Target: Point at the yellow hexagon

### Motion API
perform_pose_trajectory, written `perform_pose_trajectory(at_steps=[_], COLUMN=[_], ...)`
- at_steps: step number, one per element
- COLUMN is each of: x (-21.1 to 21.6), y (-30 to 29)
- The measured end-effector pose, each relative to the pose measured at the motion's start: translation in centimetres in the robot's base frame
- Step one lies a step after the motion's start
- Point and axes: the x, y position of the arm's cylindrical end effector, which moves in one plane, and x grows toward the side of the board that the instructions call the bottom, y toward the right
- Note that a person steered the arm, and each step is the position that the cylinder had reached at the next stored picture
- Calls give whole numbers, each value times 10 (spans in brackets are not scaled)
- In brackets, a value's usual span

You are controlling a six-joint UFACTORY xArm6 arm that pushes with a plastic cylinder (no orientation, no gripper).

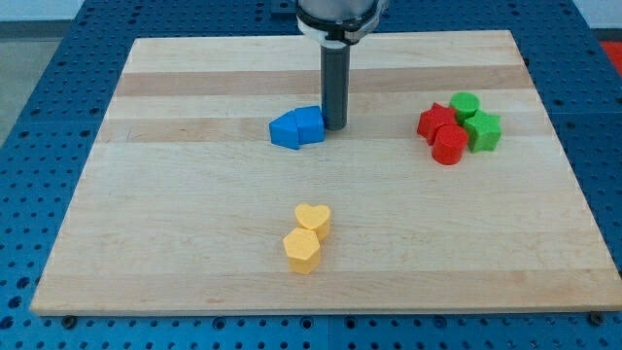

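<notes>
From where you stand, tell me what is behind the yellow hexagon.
Directly behind the yellow hexagon, toward the view's top, the yellow heart touches it. The hexagon hides the heart's lower front edge. Farther back, my tip sits beside the blue blocks.

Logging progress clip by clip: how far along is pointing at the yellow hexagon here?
Done: nothing visible yet. In hand: my tip sits at the right edge of the blue blocks, near the view's top. Left: all the travel down to the yellow hexagon, which lies against the yellow heart near the view's bottom.
</notes>
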Motion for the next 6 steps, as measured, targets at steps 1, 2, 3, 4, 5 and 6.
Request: perform_pose_trajectory(at_steps=[1, 2, 3, 4, 5, 6], x=[30, 74, 117, 160, 202, 233], y=[11, 24, 37, 47, 44, 26])
